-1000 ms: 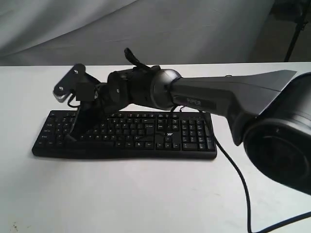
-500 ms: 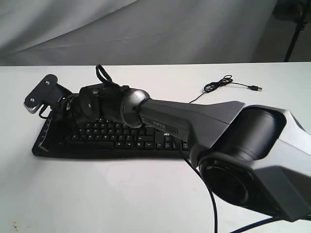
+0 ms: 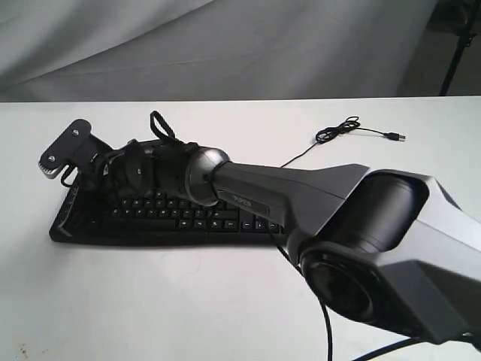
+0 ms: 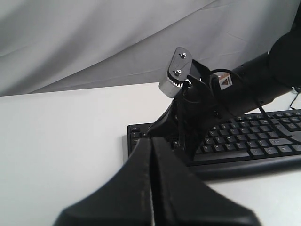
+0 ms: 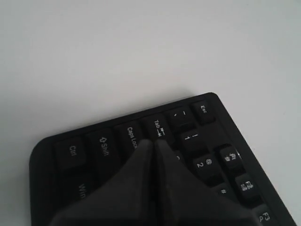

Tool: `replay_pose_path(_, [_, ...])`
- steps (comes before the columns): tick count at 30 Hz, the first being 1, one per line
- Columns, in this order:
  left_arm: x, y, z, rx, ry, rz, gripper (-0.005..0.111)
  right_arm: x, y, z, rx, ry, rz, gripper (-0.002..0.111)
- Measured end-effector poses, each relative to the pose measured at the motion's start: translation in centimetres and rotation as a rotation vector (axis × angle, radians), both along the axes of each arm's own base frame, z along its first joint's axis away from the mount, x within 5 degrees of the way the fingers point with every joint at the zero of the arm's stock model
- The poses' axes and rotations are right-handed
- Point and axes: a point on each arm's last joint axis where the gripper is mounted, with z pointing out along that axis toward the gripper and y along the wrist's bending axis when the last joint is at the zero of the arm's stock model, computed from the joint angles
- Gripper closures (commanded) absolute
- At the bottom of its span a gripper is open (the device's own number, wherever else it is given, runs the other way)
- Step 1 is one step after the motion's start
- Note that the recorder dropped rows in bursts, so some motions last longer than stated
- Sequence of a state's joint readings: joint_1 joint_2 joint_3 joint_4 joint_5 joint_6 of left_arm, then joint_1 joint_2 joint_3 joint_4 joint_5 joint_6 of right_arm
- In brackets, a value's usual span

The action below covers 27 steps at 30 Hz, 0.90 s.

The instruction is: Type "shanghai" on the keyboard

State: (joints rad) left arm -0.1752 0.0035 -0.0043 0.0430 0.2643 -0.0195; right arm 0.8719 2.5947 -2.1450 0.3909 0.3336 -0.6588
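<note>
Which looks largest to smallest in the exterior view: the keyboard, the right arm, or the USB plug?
1. right arm, though it is nearest the camera, which inflates it.
2. keyboard, partly hidden behind that arm.
3. USB plug, a tiny speck on the table beyond.

The exterior camera looks from a raised spot in front of the white table (image 3: 188, 301), facing the grey cloth backdrop (image 3: 225, 45). The left wrist camera looks low along the left gripper (image 4: 151, 139) across the tabletop – the right wrist camera peers down, very close. All three share the left end of the long flat black plastic keyboard (image 3: 150, 216).
</note>
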Motion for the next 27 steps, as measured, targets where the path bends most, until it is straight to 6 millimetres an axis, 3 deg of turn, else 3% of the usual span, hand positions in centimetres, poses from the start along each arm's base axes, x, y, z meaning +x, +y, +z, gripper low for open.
replay_pose_path(14, [0.0, 0.0, 0.0, 0.000, 0.000, 0.000, 0.107, -0.4, 0.4, -1.3, -0.010, -0.007, 0.014, 0.108])
replay_pose_path(27, [0.0, 0.0, 0.0, 0.000, 0.000, 0.000, 0.107, -0.3, 0.4, -1.2, -0.011, -0.023, 0.018, 0.108])
